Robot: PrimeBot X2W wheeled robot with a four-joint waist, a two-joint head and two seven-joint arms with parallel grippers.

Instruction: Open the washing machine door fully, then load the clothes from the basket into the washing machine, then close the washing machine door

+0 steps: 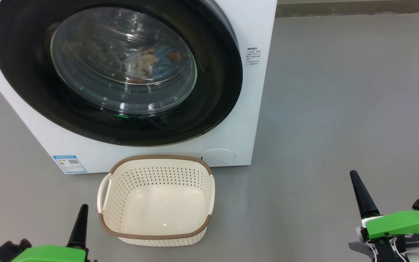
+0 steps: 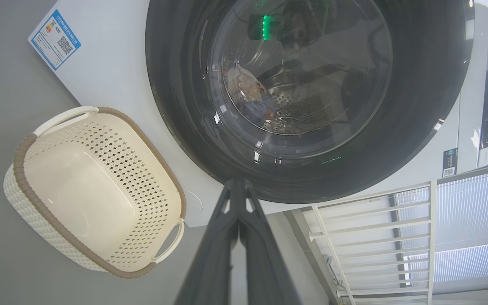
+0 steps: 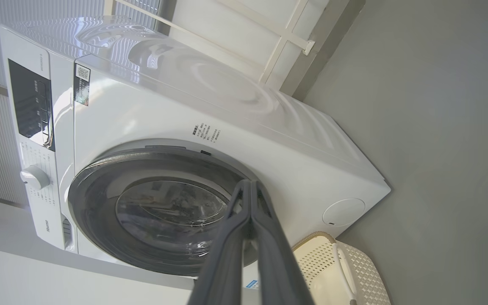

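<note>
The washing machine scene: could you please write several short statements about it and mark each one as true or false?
1. The washing machine door is shut. True.
2. The basket holds the clothes. False: the basket is empty; the clothes lie inside the washing machine, behind the door glass.
3. The left end effector is shut and holds nothing. True.
4. The right end effector grips the door's black rim. False: it is shut, holds nothing and is apart from the machine.
5. The basket stands on the floor in front of the washing machine. True.
</note>
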